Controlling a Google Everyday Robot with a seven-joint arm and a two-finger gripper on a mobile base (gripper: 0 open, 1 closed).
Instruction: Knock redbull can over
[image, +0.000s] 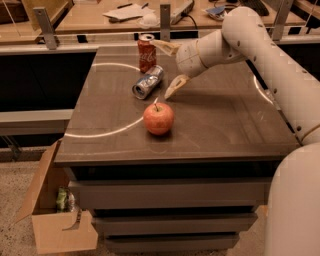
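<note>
1. Gripper, fingers spread open and holding nothing, hangs over the far part of the worktop, just right of the redbull can;
2. the redbull can lies on its side, just near of the upright red can;
3. the knock looks done; nothing seems left but drawing clear.

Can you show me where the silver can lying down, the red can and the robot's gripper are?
redbull can (147, 83), camera view, middle of its side as it lies flat.
red can (146, 54), camera view, its front label.
gripper (163, 69), camera view, gap between its open fingers, right of the redbull can.
</note>
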